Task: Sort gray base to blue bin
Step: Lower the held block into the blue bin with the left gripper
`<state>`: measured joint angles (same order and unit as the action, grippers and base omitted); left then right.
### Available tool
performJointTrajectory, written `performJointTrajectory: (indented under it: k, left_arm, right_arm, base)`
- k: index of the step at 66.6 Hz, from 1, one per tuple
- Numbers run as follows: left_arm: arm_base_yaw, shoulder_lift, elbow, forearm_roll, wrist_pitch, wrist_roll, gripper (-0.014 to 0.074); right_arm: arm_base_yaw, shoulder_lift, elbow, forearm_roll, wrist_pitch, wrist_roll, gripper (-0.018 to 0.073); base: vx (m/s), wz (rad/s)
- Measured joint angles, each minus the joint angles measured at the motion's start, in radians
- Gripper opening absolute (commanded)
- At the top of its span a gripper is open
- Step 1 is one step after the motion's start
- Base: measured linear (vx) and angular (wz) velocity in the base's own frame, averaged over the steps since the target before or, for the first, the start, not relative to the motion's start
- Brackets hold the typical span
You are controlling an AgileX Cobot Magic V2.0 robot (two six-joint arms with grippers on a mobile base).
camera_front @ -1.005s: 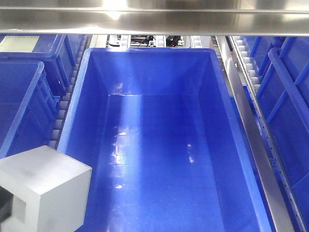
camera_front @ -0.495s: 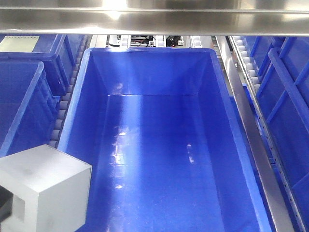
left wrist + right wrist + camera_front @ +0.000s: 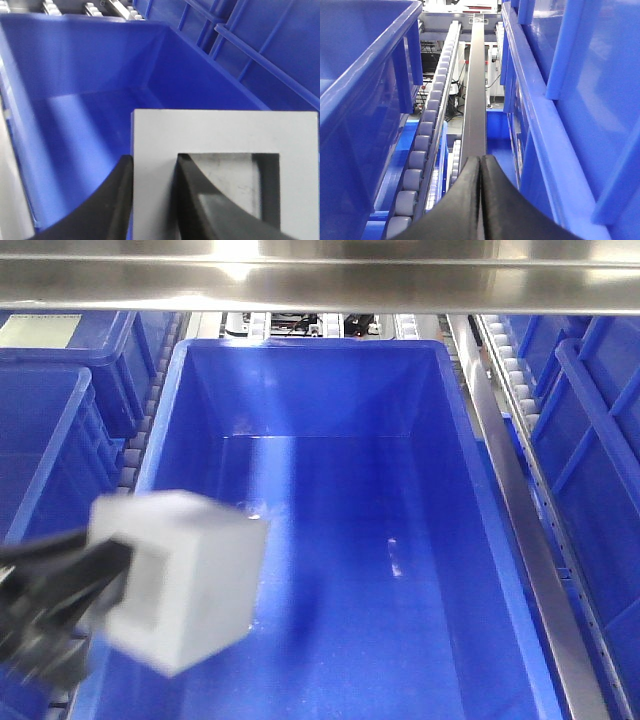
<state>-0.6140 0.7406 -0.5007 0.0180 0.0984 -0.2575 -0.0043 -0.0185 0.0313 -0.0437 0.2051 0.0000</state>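
In the front-facing view the gray base (image 3: 180, 580) is smeared by motion blur, so its edges and recess are hard to make out. It hangs above the blue bin (image 3: 455, 440), over the bin's left side at about 8 o'clock in the frame, not touching the floor of the bin. The left claw (image 3: 95, 575) reaches in from 9 o'clock as a dark blurred shape and meets the block's left face; how its fingers sit cannot be read here. A steel rail (image 3: 320, 285) crosses the top edge and cuts off the far end of the scene. More blue crates (image 3: 50, 440) stand on either side, separated by roller tracks (image 3: 135, 455).

The left wrist view is sharp. The gray base (image 3: 225, 145) fills the lower right, cut off by the bottom and right edges. Its square recess (image 3: 235, 185) faces the camera. The left claw (image 3: 152, 200) is clamped on the block's wall: one dark finger lies outside at 7 o'clock, the other sits inside the recess, with the gray wall pinched between them. Beyond the block is the interior of the blue bin (image 3: 90, 65).

In the right wrist view the right claw (image 3: 480, 200) rises from 6 o'clock with both fingers pressed together, gripping nothing. It points along a dark rail (image 3: 476, 100) beside a roller track (image 3: 432, 120), between blue crate walls (image 3: 560, 100).
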Motion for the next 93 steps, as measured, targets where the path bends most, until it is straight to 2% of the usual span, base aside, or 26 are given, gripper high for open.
performJointTrajectory:
  k: [13,33,46,60,73,93]
  left_arm:
    - [0.000,0.262,-0.129,0.037,-0.006,0.020,0.0006]
    - [0.000,0.640,-0.365,0.038,0.034,0.022,0.0015]
    - [0.000,0.813,-0.486,0.038,0.118,0.022,0.0025]
    - [0.000,0.920,-0.539,0.038,0.158,0.022,0.0053]
    - [0.000,0.974,-0.541,0.038,0.156,0.022,0.0129]
    - [0.000,0.981,-0.546,0.038,0.130,0.019,0.0356]
  right_arm:
    - [0.000,0.000,0.000,0.000,0.000,0.000,-0.0005]
    - [0.000,0.000,0.000,0.000,0.000,0.000,-0.0005]
    - [0.000,0.000,0.000,0.000,0.000,0.000,-0.0005]
    - [0.000,0.000,0.000,0.000,0.000,0.000,-0.0005]
    - [0.000,0.000,0.000,0.000,0.000,0.000,-0.0005]
    - [0.000,0.000,0.000,0.000,0.000,0.000,-0.0005]
  base:
    - [0.00,0.00]
    - [0.00,0.00]
    - [0.00,0.00]
    - [0.00,0.00]
    - [0.00,0.00]
    - [0.00,0.00]
